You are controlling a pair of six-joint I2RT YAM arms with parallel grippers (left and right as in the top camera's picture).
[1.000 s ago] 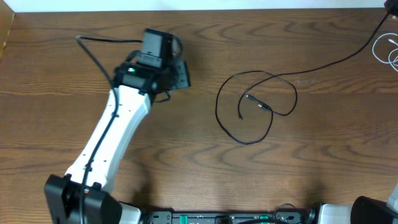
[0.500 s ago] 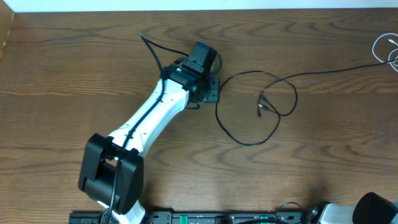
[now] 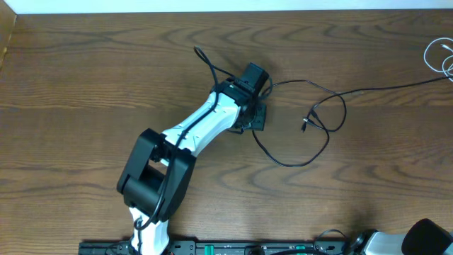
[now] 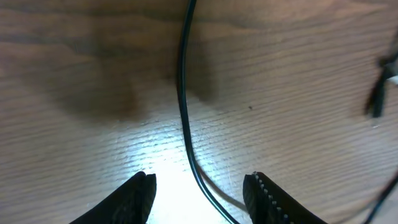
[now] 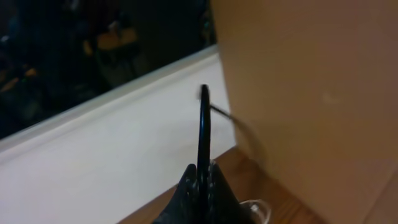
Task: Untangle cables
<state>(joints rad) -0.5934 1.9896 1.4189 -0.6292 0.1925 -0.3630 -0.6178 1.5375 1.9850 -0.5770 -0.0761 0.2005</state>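
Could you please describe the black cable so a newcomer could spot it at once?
On the wooden table, look just right of the left gripper. The black cable loops there and trails to the right edge, unlike the white cable in the far right corner.

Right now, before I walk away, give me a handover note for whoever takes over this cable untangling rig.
Left tool: open, low over the table, one fingertip on either side of the black cable. It grips nothing.
Right tool: looks shut; a thin dark strip at its tips can't be identified.
Black cable: looped mid-table, one plug within the loop, tail running off the right edge.
White cable: far right edge, near that tail; contact unclear.
Done: cables mostly parted.
Left: open out the black loop.
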